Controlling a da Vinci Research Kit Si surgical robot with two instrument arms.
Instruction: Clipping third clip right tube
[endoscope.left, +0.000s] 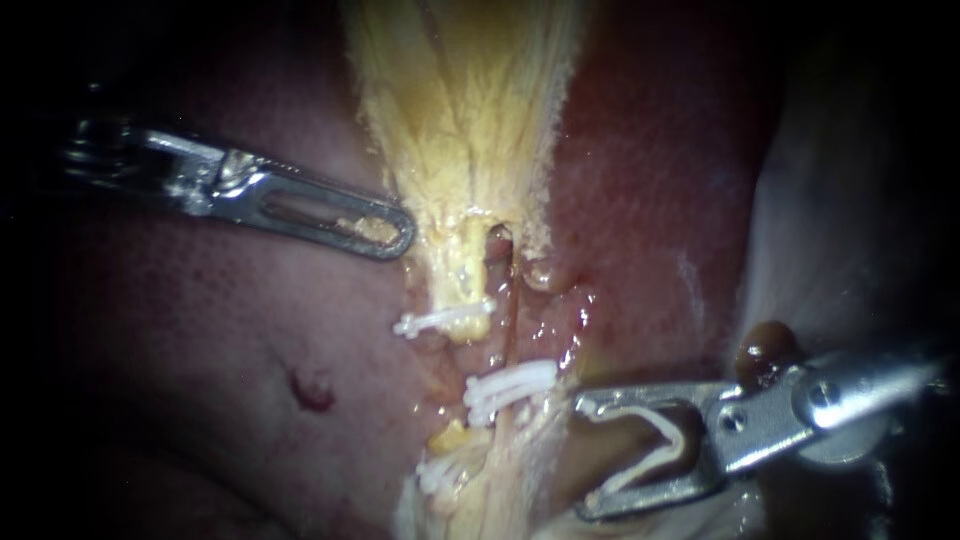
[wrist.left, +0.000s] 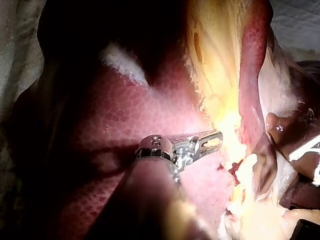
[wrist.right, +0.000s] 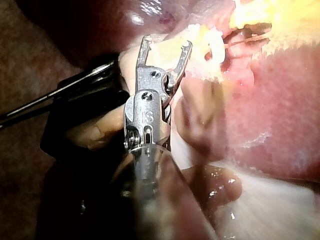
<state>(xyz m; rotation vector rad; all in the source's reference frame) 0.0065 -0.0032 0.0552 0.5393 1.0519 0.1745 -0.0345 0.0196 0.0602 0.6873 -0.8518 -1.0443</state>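
Liver (endoscope.left: 250, 330) behind, right instrument (endoscope.left: 585, 455) holds a clip (endoscope.left: 672, 440) in wide-spread jaws; left instrument (endoscope.left: 395, 232), jaws closed.

The middle is bright and the edges fade to black. Wet spots shine on the liver (endoscope.left: 640, 180).

Pale padded cloth (wrist.left: 297, 22) behind

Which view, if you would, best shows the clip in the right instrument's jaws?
The endoscope view: the white clip lies spread, whole, between the jaws of the right instrument. The right wrist view shows it foreshortened; the left wrist view, barely a glimpse.
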